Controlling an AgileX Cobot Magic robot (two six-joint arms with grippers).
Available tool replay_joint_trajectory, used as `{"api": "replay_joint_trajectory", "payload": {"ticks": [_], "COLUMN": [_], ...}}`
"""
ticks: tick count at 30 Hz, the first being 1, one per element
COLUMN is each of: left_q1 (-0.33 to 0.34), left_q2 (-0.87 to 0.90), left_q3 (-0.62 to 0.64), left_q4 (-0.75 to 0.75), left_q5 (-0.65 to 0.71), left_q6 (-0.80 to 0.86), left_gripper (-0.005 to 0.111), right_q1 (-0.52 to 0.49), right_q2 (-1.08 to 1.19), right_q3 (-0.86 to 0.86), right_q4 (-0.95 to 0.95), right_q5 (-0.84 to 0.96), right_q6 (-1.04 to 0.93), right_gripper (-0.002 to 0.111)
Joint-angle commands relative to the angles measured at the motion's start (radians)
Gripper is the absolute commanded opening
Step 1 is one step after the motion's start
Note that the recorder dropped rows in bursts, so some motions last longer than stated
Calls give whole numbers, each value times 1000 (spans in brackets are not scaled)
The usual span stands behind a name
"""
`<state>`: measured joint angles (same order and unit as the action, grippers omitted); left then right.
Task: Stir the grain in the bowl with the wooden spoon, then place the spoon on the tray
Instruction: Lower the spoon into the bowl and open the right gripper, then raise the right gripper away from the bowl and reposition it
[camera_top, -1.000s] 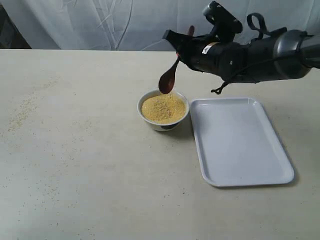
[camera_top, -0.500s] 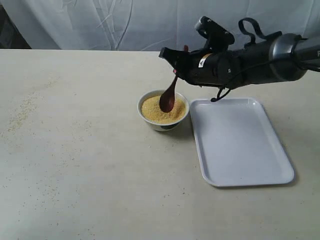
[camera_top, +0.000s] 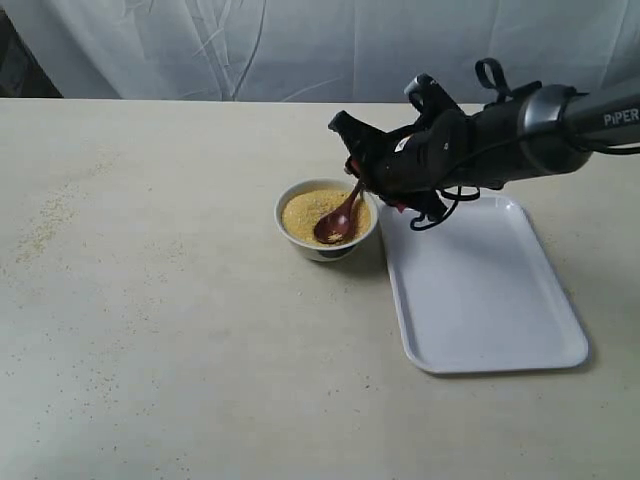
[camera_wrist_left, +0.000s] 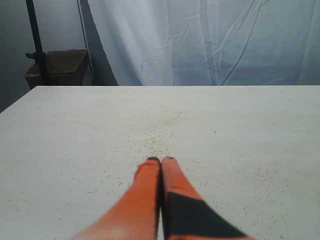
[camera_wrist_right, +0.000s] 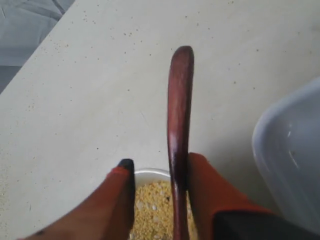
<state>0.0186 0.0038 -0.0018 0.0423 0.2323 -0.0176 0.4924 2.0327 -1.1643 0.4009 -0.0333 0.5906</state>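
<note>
One bowl of grain sits off the one tray's ten o'clock corner, rims just apart, open bench beyond; our right jaws are partly open around one wooden spoon, head in grain, left jaws pressed together.

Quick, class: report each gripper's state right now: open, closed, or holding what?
Left gripper: closed, holding nothing.
Right gripper: partly open around the spoon, whose head rests in the grain.

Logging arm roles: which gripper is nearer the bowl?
Right. The right gripper is partly open around the wooden spoon just above the bowl; the left gripper, shut, has no bowl in its view.
</note>
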Motion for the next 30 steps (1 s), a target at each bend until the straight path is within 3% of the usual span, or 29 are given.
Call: {"api": "replay_joint_trajectory", "payload": {"ticks": [1, 7, 9, 12, 17, 20, 23, 27, 30], "left_q1": [2, 2, 2, 2, 2, 2, 2, 2, 2], "left_q2": [-4, -4, -4, -4, -4, -4, -4, -4, -4], "left_q3": [2, 2, 2, 2, 2, 2, 2, 2, 2], "left_q4": [0, 0, 0, 0, 0, 0, 0, 2, 2], "left_q5": [-1, -1, -1, -1, -1, -1, -1, -1, -1], "left_q6": [0, 0, 0, 0, 0, 0, 0, 0, 0], "left_gripper": [0, 0, 0, 0, 0, 0, 0, 0, 0], "right_q1": [-2, -4, -4, -7, -92, -173, -191, -139, -130], "right_q2": [-32, -144, -185, -245, -319, -345, -361, -346, -292], "right_q3": [0, -14, -37, -69, -83, -23, 151, 399, 496], "right_q4": [-45, -325, -458, -582, -645, -501, -276, -255, -243], "right_q5": [76, 224, 304, 428, 445, 213, -244, -811, -953], "right_q6": [-7, -55, -149, -290, -359, -312, -266, -42, 221], "right_gripper": [50, 46, 34, 2, -1, -1, -1, -1, -1]}}
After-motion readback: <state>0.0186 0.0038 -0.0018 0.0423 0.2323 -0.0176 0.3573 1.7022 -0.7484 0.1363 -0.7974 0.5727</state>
